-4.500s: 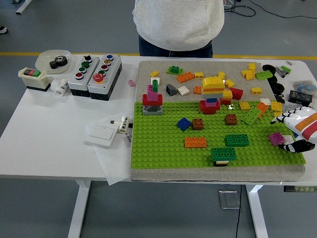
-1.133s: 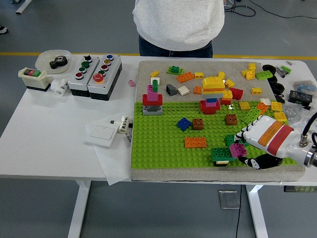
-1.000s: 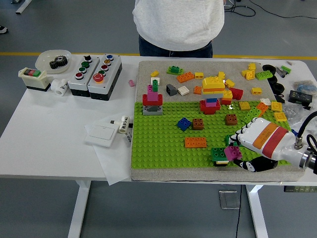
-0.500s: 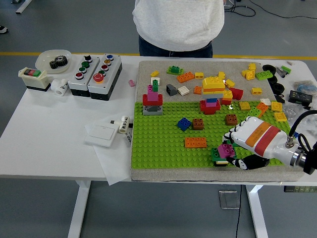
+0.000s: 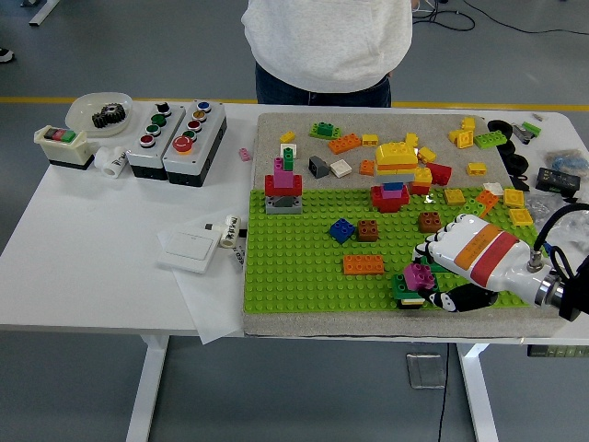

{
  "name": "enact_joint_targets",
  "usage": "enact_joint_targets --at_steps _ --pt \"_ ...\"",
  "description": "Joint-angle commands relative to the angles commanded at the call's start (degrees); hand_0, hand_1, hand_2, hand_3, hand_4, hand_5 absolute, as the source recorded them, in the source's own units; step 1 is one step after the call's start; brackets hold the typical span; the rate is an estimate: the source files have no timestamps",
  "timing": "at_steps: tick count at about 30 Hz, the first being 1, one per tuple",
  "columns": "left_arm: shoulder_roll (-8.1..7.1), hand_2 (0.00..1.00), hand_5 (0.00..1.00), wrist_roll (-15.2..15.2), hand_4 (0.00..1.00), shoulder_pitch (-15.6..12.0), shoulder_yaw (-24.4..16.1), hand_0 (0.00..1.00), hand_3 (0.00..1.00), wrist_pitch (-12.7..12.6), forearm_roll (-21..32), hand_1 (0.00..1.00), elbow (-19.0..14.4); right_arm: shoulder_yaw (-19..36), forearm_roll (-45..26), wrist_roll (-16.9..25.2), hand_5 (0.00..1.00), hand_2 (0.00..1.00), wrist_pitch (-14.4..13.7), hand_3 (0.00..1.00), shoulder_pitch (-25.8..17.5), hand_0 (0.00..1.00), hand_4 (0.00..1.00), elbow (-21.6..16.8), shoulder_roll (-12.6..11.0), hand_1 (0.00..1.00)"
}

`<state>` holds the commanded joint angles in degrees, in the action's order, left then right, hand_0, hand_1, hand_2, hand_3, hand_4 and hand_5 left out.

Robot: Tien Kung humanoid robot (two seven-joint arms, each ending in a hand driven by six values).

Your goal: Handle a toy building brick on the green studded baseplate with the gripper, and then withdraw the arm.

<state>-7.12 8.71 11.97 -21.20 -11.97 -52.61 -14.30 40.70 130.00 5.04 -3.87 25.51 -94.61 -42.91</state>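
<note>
My right hand [image 5: 440,273] pinches a bumpy pink brick [image 5: 419,275] over the studded green baseplate [image 5: 304,267]. My shiny white hand hides part of the dark green brick [image 5: 401,287] under it.

Legible text: none; small tag [image 5: 231,227] by the white plate [image 5: 189,246] carries dark print, too small to read; black device [image 5: 561,179] at the surface's right edge shows pale marks, unreadable; button boxes [image 5: 177,138] carry no readable labels.
</note>
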Motion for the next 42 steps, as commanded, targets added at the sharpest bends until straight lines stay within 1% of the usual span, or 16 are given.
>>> enact_joint_targets --at_steps 17,42 --pt "0.00 0.738 0.627 0.07 0.659 -0.12 -0.13 0.749 0.608 0.01 -0.36 0.749 0.01 -0.19 0.00 0.68 0.488 0.509 -0.63 0.510 0.20 0.271 0.703 2.35 1.40 0.427" --pt "0.01 0.739 0.625 -0.06 0.658 0.12 0.18 0.748 0.608 -0.07 0.05 0.749 0.03 -0.59 0.00 1.86 0.477 0.509 -0.74 0.509 0.84 0.268 0.705 3.30 1.25 0.428"
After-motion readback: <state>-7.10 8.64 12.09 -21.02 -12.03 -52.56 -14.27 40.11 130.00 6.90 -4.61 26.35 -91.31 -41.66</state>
